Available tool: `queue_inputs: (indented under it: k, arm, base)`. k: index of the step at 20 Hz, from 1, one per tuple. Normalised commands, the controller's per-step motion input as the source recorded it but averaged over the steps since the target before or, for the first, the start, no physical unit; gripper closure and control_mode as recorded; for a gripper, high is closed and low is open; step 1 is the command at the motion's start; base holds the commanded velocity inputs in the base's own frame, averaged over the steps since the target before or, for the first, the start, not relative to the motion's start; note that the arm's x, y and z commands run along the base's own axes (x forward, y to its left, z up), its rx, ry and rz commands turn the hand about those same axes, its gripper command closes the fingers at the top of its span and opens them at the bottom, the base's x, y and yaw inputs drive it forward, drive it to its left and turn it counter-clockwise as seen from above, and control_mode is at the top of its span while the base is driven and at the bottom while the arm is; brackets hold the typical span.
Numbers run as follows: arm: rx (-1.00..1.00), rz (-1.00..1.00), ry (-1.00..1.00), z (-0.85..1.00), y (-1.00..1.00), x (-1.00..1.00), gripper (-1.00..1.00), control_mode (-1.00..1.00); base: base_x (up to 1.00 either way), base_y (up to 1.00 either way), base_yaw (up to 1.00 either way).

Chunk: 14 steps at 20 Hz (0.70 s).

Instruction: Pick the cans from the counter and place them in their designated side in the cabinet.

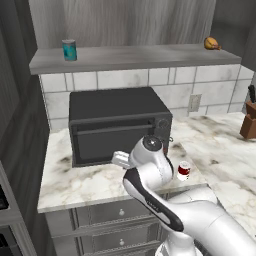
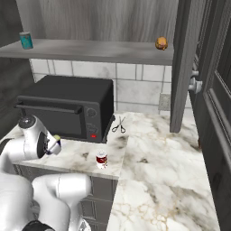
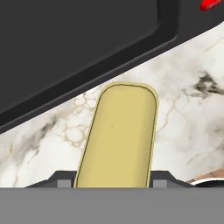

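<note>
In the hand view, the yellow-topped can [image 3: 119, 135] lies lengthwise between my fingers, and my gripper [image 3: 113, 177] is shut on it just above the marble counter [image 3: 192, 113], in front of the microwave door. From the right base view, the gripper [image 2: 53, 145] hangs low at the left with a bit of the can's yellow [image 2: 57, 138] showing. The red can with white bands [image 1: 183, 170] [image 2: 102, 159] stands upright near the counter's front edge, to the right of my arm. The cabinet shelf [image 1: 140, 57] [image 2: 90, 49] runs above the microwave.
A black microwave [image 1: 115, 125] [image 2: 67, 106] stands at the back of the counter. On the shelf are a teal can [image 1: 69, 50] [image 2: 26, 40] at the left and a brown-orange food item [image 1: 212, 44] [image 2: 161, 43] at the right. Scissors [image 2: 119, 125] lie beside the microwave. An open cabinet door [image 2: 180, 67] hangs at the right.
</note>
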Motion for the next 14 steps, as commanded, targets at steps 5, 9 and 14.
queue_inputs:
  k: [5, 9, 14]
  arm:
    - [0.00, 0.00, 0.00, 0.16, -0.07, -0.18, 1.00, -1.00]
    - [0.00, 0.00, 0.00, 0.21, -0.10, -0.23, 1.00, -1.00]
    - [0.00, 0.00, 0.00, 0.20, -0.12, -0.31, 1.00, -1.00]
  base:
    - [0.00, 0.00, 0.00]
    - [0.00, 0.00, 0.00]
    - [0.00, 0.00, 0.00]
